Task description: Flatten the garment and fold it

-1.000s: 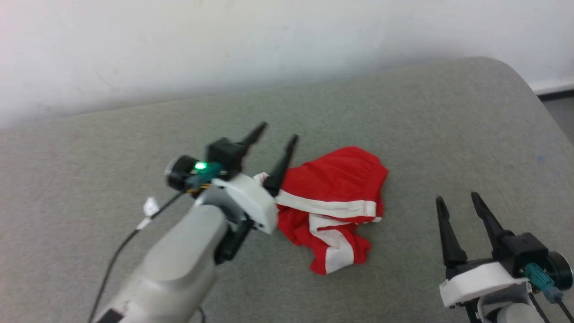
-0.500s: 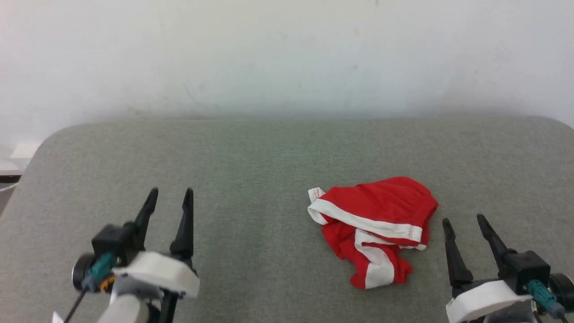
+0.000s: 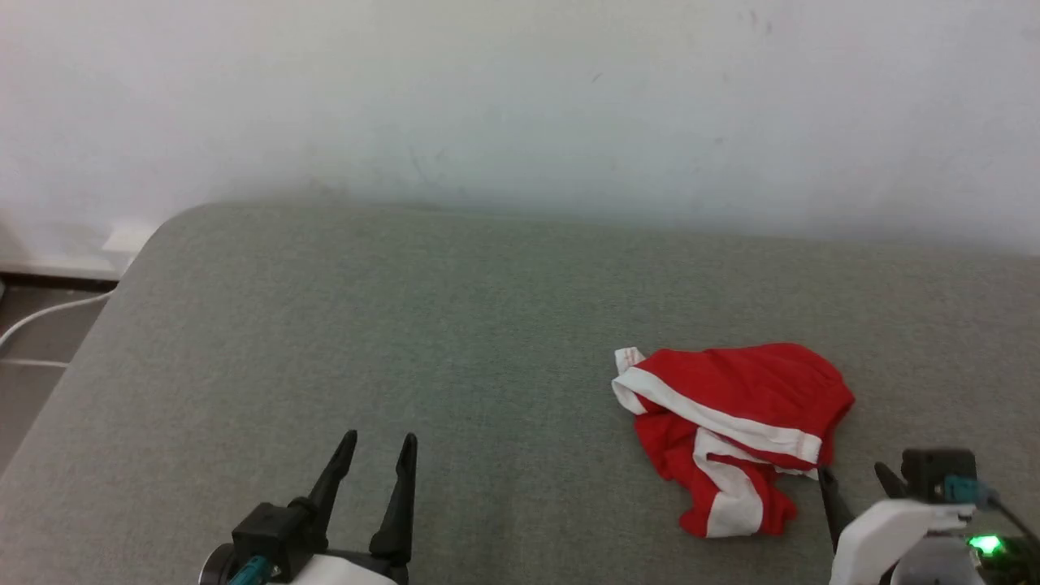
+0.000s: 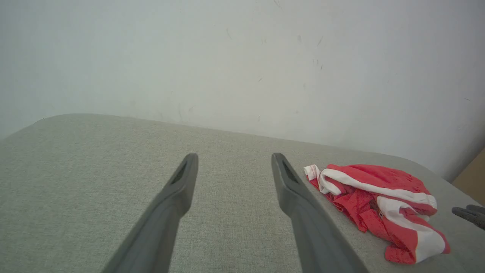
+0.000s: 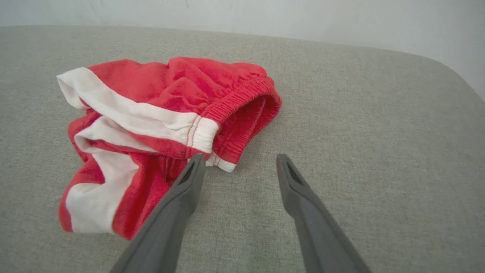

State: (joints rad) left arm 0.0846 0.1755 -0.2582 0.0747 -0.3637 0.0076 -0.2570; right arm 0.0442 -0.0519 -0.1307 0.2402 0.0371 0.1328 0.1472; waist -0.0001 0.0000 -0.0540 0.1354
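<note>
The garment (image 3: 731,422) is a crumpled heap of red shorts with white stripes, lying on the grey padded surface (image 3: 406,325) toward the right. In the right wrist view the garment (image 5: 159,113) shows its gathered waistband facing my fingers. My right gripper (image 3: 855,479) stands open just beside its near right corner, with nothing between its fingers; its left fingertip (image 5: 197,161) is close to the white hem. My left gripper (image 3: 378,447) is open and empty at the lower left, far from the shorts. From the left wrist the garment (image 4: 375,201) lies off to the right.
A pale wall (image 3: 520,97) rises behind the padded surface. The surface's rounded left corner drops to a floor with a white cable (image 3: 49,313). Bare grey fabric stretches between my left gripper and the shorts.
The head camera has swung, shifting the whole picture. My left arm has drawn back from beside the garment to the lower left. The shorts lie as before.
</note>
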